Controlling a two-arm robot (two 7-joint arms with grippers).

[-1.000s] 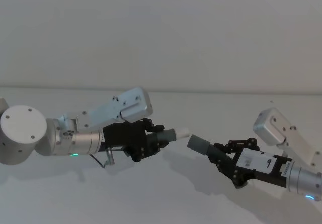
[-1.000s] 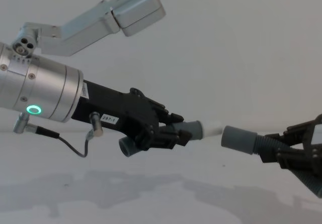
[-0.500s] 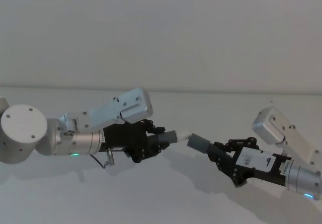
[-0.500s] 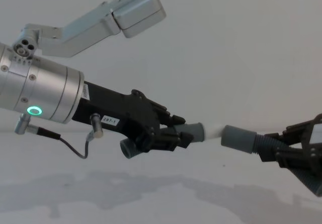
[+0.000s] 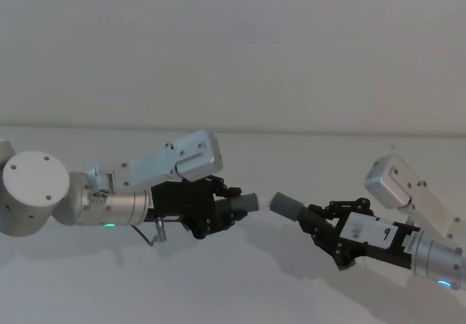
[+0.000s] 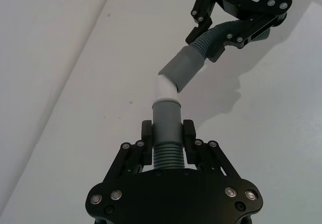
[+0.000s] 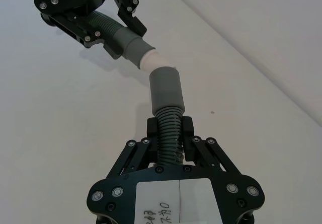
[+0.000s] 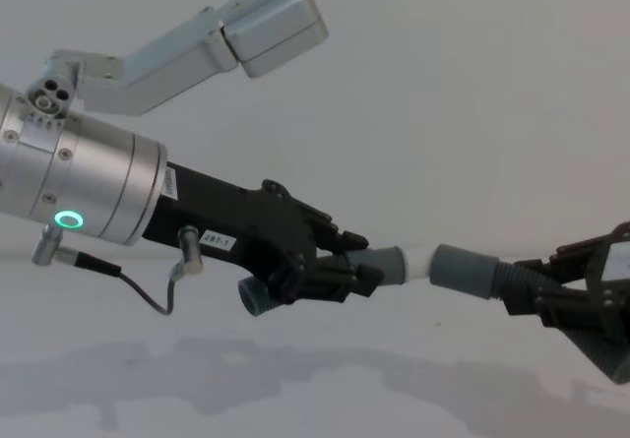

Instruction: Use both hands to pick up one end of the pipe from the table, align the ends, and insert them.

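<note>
since a second ago the gap between the two ends has closed: the whitish tip now meets the mouth of the grey cuff, where before bare wall showed between them. that tells me alignment is about done and the push-in is starting, though my wrist views show the two pieces meeting at a marked angle, so it could jam.

my left gripper is clamped on the short pipe, fingers closed around its ribbed stretch just behind the smooth matte collar. to its right, my right gripper grips the longer pipe the same way, pinching the corrugated part behind the smooth round cuff. both pieces hang in the air above the plain white table, held level and pointing at each other.
</note>
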